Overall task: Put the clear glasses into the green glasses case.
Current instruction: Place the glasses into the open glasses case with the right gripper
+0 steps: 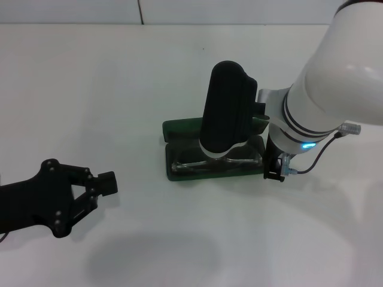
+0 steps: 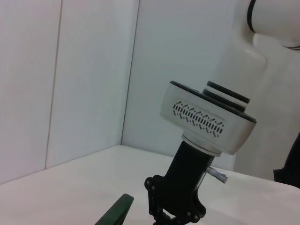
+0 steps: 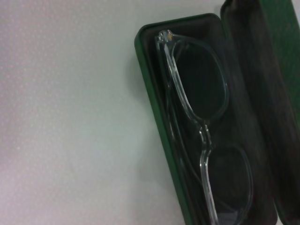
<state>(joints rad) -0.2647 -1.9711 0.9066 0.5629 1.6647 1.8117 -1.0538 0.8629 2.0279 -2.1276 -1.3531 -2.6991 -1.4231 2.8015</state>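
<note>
The clear glasses (image 3: 206,136) lie folded inside the open green glasses case (image 1: 179,170), frame along the tray's length and resting on its dark lining, as the right wrist view shows. The case sits on the white surface (image 1: 90,89) with its lid (image 1: 179,127) tipped back behind the tray. The right gripper (image 1: 222,156) hangs at the right end of the case, its dark body hiding the fingers, so whether they are apart, together or clamped on the frame cannot be told. The left gripper (image 1: 109,183) is held up over the surface, well apart from the case on the robot's left, its fingers close together and holding nothing.

Judging from how things lie, the placing step looks all but finished: the glasses are seated in the tray, and what remains is for the right arm to let go, if it has not, and lift straight up clear of the frame. That withdrawal calls for a vertical rise so the thin arms are not dragged back out or the light case shifted. The lid stands open.
</note>
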